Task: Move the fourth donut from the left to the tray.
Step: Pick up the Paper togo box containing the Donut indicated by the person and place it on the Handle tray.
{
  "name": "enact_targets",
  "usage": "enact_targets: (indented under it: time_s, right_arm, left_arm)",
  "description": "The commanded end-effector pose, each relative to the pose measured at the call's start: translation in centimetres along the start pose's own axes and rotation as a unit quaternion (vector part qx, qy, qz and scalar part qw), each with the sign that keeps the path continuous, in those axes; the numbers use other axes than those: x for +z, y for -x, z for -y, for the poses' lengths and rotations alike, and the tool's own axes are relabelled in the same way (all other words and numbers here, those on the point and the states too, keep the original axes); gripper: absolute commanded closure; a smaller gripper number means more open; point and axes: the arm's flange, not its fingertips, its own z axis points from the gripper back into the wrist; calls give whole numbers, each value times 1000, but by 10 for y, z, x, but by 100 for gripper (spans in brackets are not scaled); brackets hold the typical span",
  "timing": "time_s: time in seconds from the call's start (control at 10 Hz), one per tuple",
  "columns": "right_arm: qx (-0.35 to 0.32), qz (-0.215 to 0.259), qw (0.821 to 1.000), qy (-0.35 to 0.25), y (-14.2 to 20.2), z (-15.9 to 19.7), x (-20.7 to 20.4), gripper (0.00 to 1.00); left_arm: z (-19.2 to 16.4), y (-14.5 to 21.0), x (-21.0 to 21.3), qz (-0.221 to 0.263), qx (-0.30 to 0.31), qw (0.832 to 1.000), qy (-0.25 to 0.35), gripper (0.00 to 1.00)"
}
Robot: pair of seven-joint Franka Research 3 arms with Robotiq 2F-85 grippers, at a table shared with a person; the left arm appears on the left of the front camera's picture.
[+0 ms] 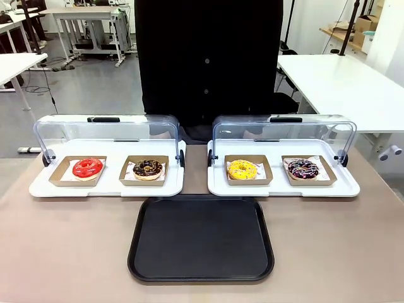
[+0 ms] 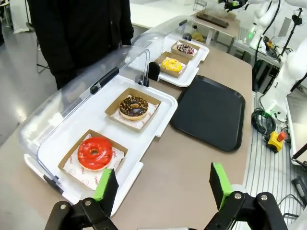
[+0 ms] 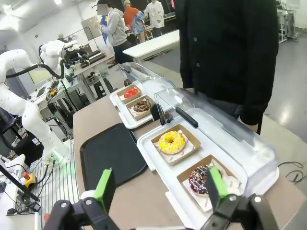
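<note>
The fourth donut [image 1: 303, 168], chocolate with pink and white stripes, lies in a small brown cardboard tray at the right end of the right white display tray [image 1: 346, 187]. In the right wrist view the fourth donut [image 3: 204, 179] lies just ahead of my open right gripper [image 3: 160, 188], close to its right finger. The black tray [image 1: 201, 238] sits bare at the table's near middle, in front of both display trays. My left gripper [image 2: 163, 187] is open above the table edge near the red donut [image 2: 94, 153], with the fourth donut [image 2: 185, 49] far off.
Both clear lids [image 1: 283, 129] stand raised behind the donuts. A yellow donut [image 1: 242, 169] sits left of the fourth one, and a sprinkled chocolate donut [image 1: 148, 168] and a red one [image 1: 87, 168] lie in the left display tray. A person in black [image 1: 208, 57] stands at the far side.
</note>
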Motion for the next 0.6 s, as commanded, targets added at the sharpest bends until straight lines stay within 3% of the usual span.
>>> enact_targets:
  time_s: [0.0,0.5]
  right_arm:
    - [13,17,1000,-3,-1,-2,0,0]
    - [13,17,1000,-3,-1,-2,0,0]
  left_arm:
    - [-2,-2,2,15,-14,1000,2,0]
    - [-2,-2,2,15,-14,1000,2,0]
